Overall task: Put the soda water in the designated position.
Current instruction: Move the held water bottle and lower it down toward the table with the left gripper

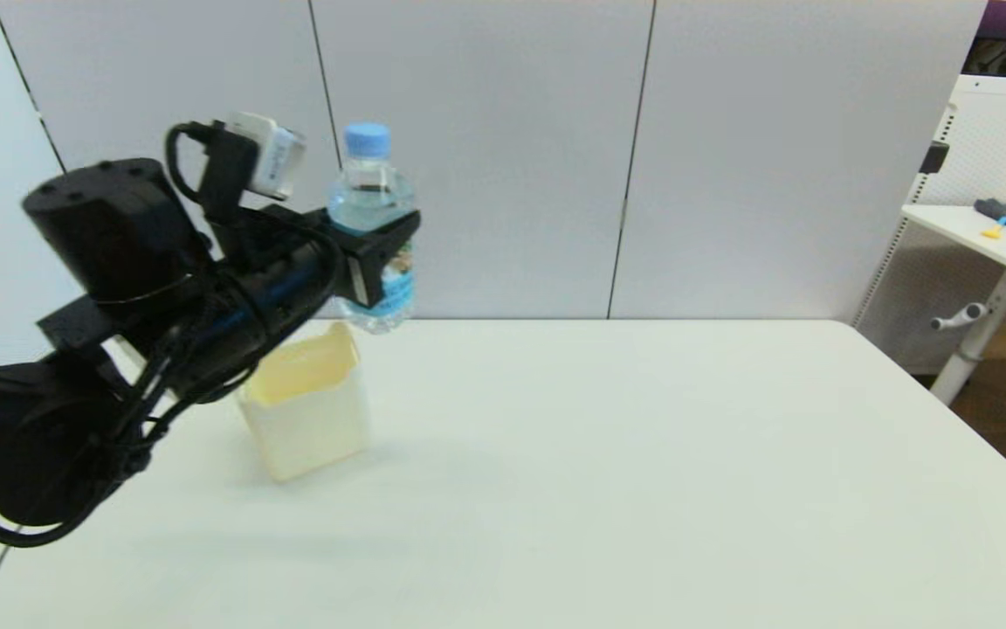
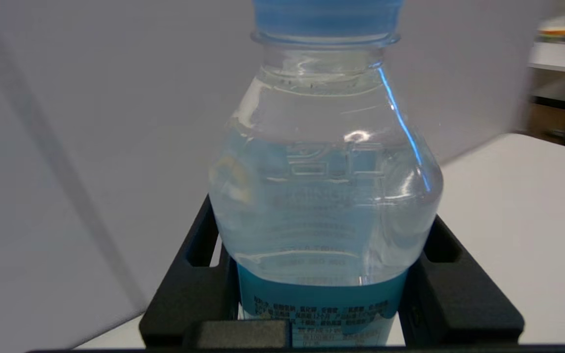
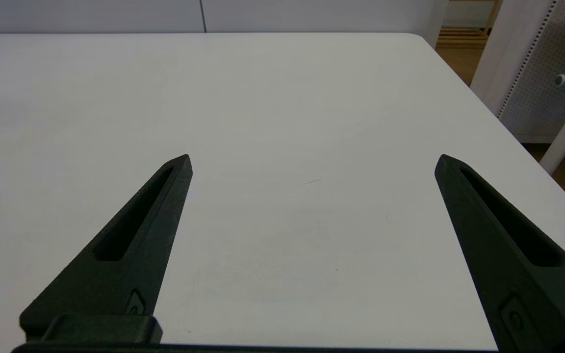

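The left gripper (image 1: 378, 253) is seen raised at the table's left, its fingers (image 2: 189, 289) closed against both sides of the bottle (image 1: 371, 229), which is gripped at the label and held upright in the air, clear of the table (image 1: 643, 454). Directly below and just in front of it, an open cream bin (image 1: 306, 406) is stood on the table. The bottle is shown clear, filled with liquid, with a light-blue cap and blue label. Farther right, the right gripper (image 3: 312, 162) is held wide open above bare tabletop, with nothing between its fingers.

L tool (image 1: 381, 253) gripping soda water (image 1: 370, 188), above bin (image 1: 306, 411)
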Controlling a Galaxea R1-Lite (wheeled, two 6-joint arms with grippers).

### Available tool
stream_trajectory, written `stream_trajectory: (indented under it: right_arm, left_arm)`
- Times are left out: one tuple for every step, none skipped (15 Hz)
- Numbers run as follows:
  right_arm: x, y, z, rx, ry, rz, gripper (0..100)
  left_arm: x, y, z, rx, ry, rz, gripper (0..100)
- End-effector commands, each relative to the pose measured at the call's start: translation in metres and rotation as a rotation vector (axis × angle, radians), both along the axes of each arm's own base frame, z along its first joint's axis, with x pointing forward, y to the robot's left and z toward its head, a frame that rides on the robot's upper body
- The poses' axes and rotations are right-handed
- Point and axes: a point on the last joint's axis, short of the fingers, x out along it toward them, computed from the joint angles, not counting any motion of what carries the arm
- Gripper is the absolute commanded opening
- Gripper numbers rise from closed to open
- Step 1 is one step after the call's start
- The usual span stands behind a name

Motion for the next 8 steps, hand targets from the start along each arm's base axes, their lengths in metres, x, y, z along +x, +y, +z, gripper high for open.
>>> stream_trajectory:
  right_arm:
    - [0.000, 0.000, 0.000, -0.001, 0.001, 0.000, 100]
    - [0.000, 0.000, 0.000, 0.000, 0.001, 0.001, 100]
    - [0.000, 0.000, 0.000, -0.001, 0.001, 0.000, 100]
    - [0.000, 0.000, 0.000, -0.001, 0.001, 0.000, 100]
    - [0.000, 0.000, 0.000, -0.001, 0.001, 0.000, 100]
    - [0.000, 0.000, 0.000, -0.001, 0.001, 0.000, 100]
    - [0.000, 0.000, 0.000, 0.000, 0.001, 0.000, 100]
    - [0.000, 0.000, 0.000, 0.000, 0.001, 0.000, 100]
  left_arm:
    - [-0.032, 0.073, 0.018, -0.018, -0.045, 0.216, 0]
    - [-0.035, 0.083, 0.020, -0.020, -0.051, 0.255, 0]
    - [-0.039, 0.095, 0.023, -0.021, -0.060, 0.301, 0]
    - [-0.041, 0.104, 0.024, -0.020, -0.063, 0.340, 0]
    - [-0.042, 0.113, 0.024, -0.015, -0.052, 0.380, 0]
    - [-0.044, 0.122, 0.023, -0.012, -0.043, 0.420, 0]
    - [-0.044, 0.132, 0.020, -0.009, -0.034, 0.463, 0]
    - [-0.043, 0.137, 0.015, -0.012, -0.014, 0.491, 0]
